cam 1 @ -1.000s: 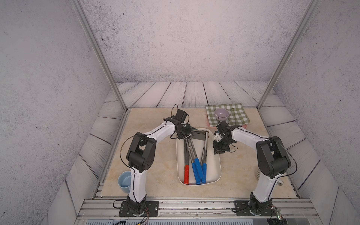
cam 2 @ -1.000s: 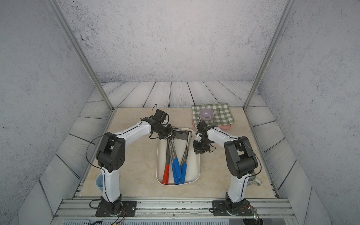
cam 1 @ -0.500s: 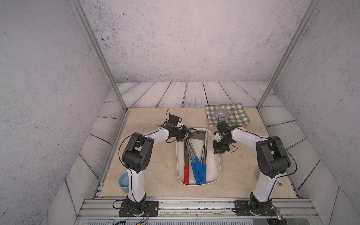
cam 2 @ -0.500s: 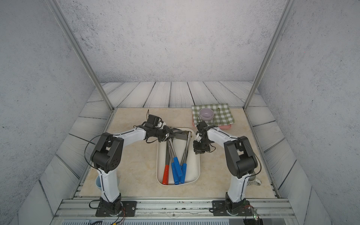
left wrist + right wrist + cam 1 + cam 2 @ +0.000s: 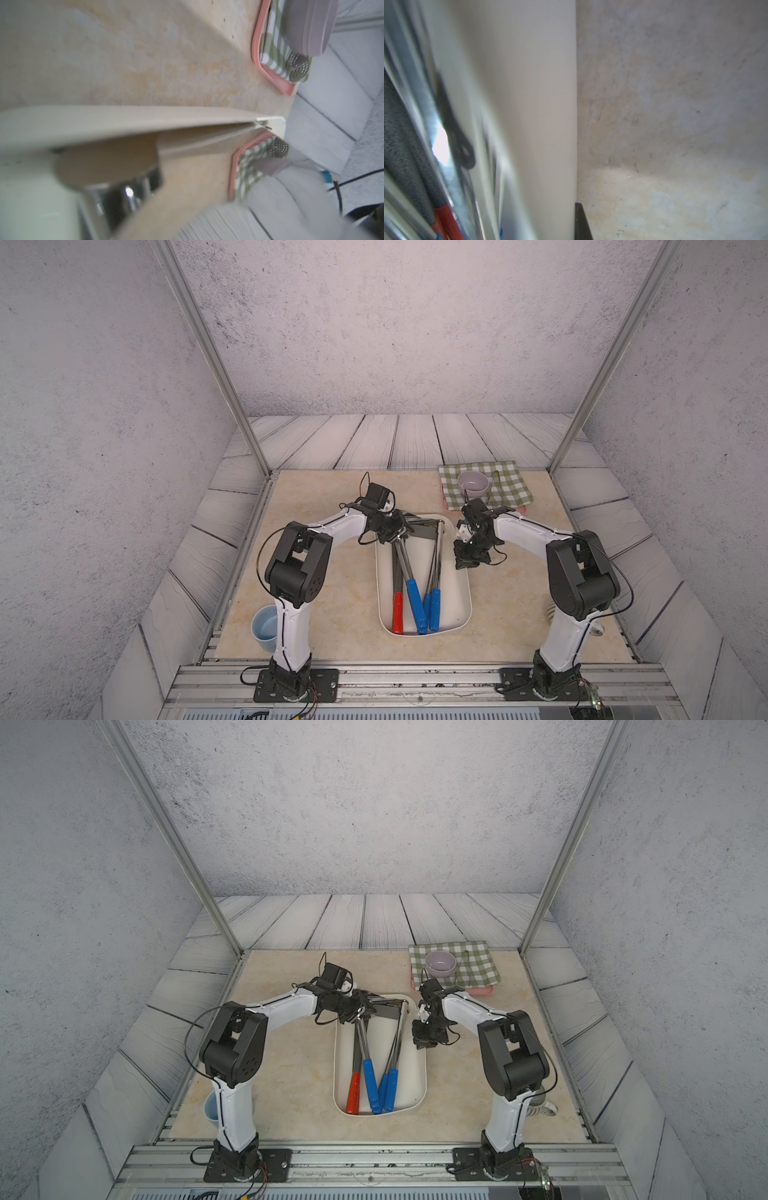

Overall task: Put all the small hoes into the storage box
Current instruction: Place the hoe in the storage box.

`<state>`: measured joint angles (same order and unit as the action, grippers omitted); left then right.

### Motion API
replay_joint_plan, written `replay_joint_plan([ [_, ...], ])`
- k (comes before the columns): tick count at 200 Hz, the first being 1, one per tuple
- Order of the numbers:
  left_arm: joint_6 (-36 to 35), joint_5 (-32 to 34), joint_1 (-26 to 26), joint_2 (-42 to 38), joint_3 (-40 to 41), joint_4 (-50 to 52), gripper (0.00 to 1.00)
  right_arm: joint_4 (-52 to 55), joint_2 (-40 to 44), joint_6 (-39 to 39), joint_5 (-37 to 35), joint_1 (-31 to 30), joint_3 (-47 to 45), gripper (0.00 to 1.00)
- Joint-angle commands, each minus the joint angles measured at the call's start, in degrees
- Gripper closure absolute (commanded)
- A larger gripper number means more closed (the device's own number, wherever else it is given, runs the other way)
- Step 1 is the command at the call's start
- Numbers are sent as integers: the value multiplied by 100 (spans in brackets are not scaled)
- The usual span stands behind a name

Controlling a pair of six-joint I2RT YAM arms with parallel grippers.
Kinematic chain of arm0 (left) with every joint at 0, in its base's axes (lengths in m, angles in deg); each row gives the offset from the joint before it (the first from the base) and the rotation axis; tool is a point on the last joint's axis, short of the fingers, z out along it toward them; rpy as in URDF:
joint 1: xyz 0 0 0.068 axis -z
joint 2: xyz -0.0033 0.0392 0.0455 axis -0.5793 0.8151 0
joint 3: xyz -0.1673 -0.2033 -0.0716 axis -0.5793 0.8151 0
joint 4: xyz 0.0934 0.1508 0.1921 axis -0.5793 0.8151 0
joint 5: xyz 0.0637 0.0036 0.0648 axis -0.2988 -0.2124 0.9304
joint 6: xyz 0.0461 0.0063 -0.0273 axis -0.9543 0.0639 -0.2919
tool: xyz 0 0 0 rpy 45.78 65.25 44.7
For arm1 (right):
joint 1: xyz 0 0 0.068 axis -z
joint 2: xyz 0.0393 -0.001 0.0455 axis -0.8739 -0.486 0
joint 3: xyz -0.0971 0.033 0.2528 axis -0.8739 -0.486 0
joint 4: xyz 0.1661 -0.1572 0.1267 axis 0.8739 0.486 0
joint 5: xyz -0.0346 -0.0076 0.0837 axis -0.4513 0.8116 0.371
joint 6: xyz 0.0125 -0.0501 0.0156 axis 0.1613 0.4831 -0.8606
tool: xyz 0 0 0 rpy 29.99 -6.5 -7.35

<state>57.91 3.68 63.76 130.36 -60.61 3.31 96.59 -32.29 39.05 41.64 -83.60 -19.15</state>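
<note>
The storage box is a cream-white tray lying mid-table in both top views. The small hoe lies inside it: blue handle toward me, silver shaft running to the far left corner. My left gripper is low over that corner, jaws a little apart on either side of the shaft, so open. The left wrist view shows the blurred shaft and the box rim. My right gripper is shut, its dark tip touching the box's outer right wall.
A red-handled tool and two more blue-handled ones share the box. At the back right, a pink tray with a green checked cloth holds a lilac bowl. A pale blue cup stands front left.
My left wrist dipped and swung left, then came back over the box's far left corner, and its jaws have parted a little. The right arm has stayed put.
</note>
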Motion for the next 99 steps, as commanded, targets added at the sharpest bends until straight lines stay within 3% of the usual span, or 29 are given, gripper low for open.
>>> replay_joint_plan([
  [1, -231, 355, 144, -125, -104, 1422, 51, 316, -458, 7, 783, -338, -211, 97],
  [14, -265, 390, 144, -150, -169, 1518, 38, 395, -422, 19, 754, -335, -141, 89],
  [25, -268, 375, 142, -198, -172, 1516, 33, 466, -381, 26, 733, -338, -99, 83],
  [63, -411, 367, 144, -553, -240, 1619, 32, 756, -106, 47, 612, -355, 124, 65],
  [99, -643, 492, 113, -842, -432, 2131, 30, 1139, 147, 61, 459, -360, 492, 59],
])
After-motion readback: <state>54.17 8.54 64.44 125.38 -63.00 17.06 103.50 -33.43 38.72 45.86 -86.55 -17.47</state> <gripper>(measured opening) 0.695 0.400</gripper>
